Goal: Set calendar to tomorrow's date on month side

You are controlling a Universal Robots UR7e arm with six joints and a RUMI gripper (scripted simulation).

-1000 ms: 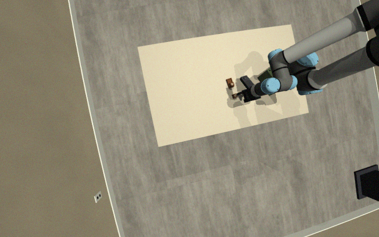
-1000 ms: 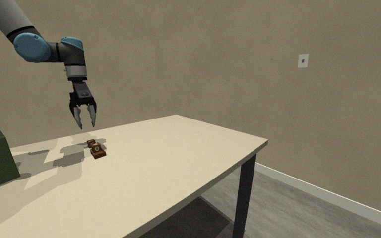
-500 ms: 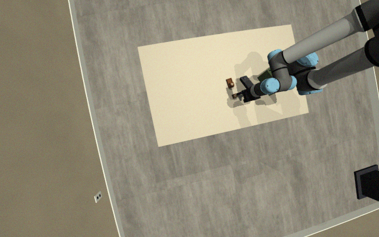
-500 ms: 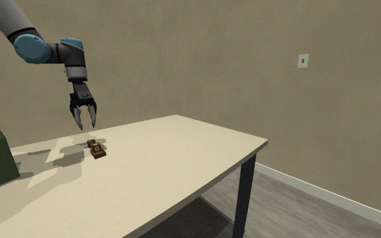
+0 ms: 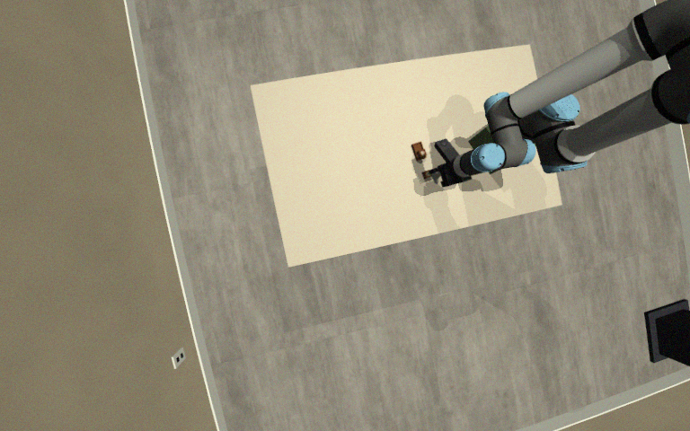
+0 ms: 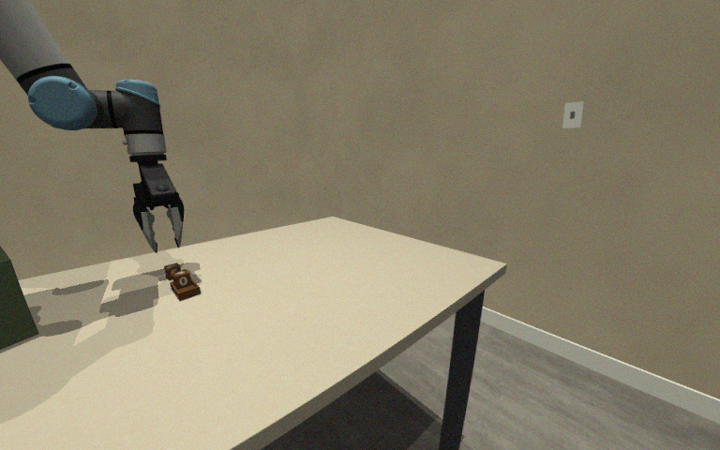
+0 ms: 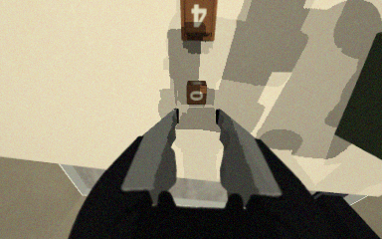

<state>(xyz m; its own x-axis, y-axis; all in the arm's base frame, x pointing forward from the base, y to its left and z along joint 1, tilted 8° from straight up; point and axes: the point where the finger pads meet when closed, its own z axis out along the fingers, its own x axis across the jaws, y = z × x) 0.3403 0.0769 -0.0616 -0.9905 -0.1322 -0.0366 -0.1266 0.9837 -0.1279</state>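
A small brown tray (image 7: 198,37) (image 6: 187,292) (image 5: 417,149) lies on the beige table (image 6: 318,296) and holds one wooden cube (image 7: 198,14) (image 6: 182,278). That cube shows a 4 on top in the wrist view and a 0 on its side in the exterior view. The second cube (image 7: 197,93) (image 6: 171,270) (image 5: 425,175) lies loose on the table beside the tray, with a 0 facing up. My gripper (image 7: 197,110) (image 6: 166,246) (image 5: 435,174) points down and hangs above the loose cube. Its fingers are narrowed to a small gap with nothing between them.
A dark green box (image 6: 10,302) (image 7: 363,110) (image 5: 481,136) stands on the table close to the arm's side. The table's edge runs just behind the gripper in the wrist view. A black box (image 5: 668,329) stands on the floor.
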